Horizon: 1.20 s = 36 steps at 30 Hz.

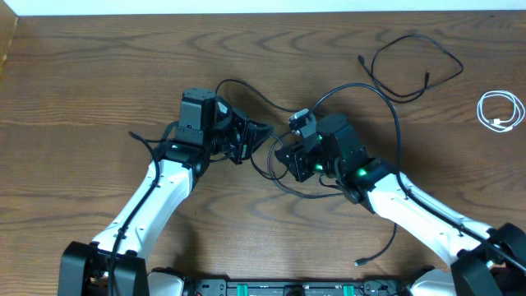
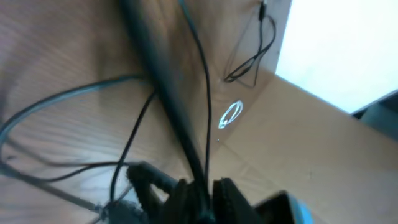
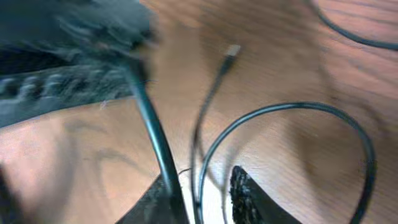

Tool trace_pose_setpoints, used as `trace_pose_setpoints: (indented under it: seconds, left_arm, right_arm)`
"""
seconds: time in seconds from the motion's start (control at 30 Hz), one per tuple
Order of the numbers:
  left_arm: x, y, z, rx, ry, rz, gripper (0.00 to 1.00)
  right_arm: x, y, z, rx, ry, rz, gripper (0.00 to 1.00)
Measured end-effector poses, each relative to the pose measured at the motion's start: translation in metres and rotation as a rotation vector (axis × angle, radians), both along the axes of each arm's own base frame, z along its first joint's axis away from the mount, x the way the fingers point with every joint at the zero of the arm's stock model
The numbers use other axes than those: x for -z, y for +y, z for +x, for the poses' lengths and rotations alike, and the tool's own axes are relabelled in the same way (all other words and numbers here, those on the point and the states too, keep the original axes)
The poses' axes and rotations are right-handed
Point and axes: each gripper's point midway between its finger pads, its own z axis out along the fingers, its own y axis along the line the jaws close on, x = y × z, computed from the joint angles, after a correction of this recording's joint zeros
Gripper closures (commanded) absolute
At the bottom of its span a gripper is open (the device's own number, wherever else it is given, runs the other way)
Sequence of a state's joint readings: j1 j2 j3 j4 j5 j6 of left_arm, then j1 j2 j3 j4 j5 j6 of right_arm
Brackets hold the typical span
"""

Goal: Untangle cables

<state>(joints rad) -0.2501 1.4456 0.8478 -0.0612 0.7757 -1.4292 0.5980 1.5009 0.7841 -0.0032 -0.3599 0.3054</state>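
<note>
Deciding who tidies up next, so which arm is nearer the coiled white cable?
Right. The white cable lies at the table's right edge. The right claw is mid-table, left of it; the left claw is just past that, farther away.

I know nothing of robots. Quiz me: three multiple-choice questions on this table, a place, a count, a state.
1. Where is the white cable? A the far right of the table; B between the arms; C under the left arm.
2. How many loose black cables? A two; B one; C four.
3. The white cable is: A stretched straight; B knotted with a black one; C coiled alone.
Key: 1A, it lies by the right edge. 2A, upper black cable plus middle black cable. 3C, a small coil touching nothing.
</note>
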Motion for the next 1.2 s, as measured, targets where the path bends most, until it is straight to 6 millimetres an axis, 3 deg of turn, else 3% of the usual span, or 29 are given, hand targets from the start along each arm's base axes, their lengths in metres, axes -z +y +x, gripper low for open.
trace_pose_setpoints:
  seconds: [0.07,0.1,0.2,0.33,0.5,0.57,0.67,0.77,0.93,1.07,1.2]
  left_arm:
    - [-0.001,0.000,0.000,0.036,-0.053,0.022,0.23]
    - [-0.001,0.000,0.000,0.048,-0.072,0.030,0.16]
    - [0.003,0.006,0.000,0.126,-0.185,0.100,0.09]
    - [0.018,0.017,-0.009,0.210,-0.237,0.200,0.08]
    - [0.041,0.034,-0.018,0.227,-0.200,0.335,0.08]
    - [0.045,0.039,-0.017,0.221,-0.197,0.370,0.08]
    - [0.048,0.043,-0.016,0.218,-0.205,0.401,0.08]
    - [0.049,0.045,-0.014,0.211,-0.207,0.419,0.08]
    - [0.051,0.049,-0.012,0.200,-0.207,0.441,0.08]
    - [0.053,0.052,-0.011,0.189,-0.202,0.464,0.08]
    - [0.066,0.066,-0.021,0.178,-0.129,0.525,0.08]
  right_arm:
    - [0.006,-0.011,0.011,0.061,-0.014,-0.043,0.99]
    - [0.008,-0.016,0.015,0.086,-0.018,-0.058,0.99]
    - [0.018,-0.041,0.023,0.165,0.017,-0.112,0.99]
    - [0.048,-0.076,-0.002,0.227,0.234,-0.193,0.99]
    - [0.066,-0.087,-0.040,0.214,0.410,-0.259,0.99]
    - [0.068,-0.087,-0.045,0.206,0.426,-0.271,0.84]
    - [0.067,-0.080,-0.043,0.192,0.394,-0.273,0.49]
    - [0.066,-0.079,-0.035,0.232,0.346,-0.292,0.31]
    - [0.070,-0.077,-0.028,0.351,0.350,-0.294,0.12]
    - [0.079,-0.070,-0.025,0.414,0.331,-0.317,0.11]
    - [0.095,-0.069,-0.025,0.487,0.330,-0.382,0.22]
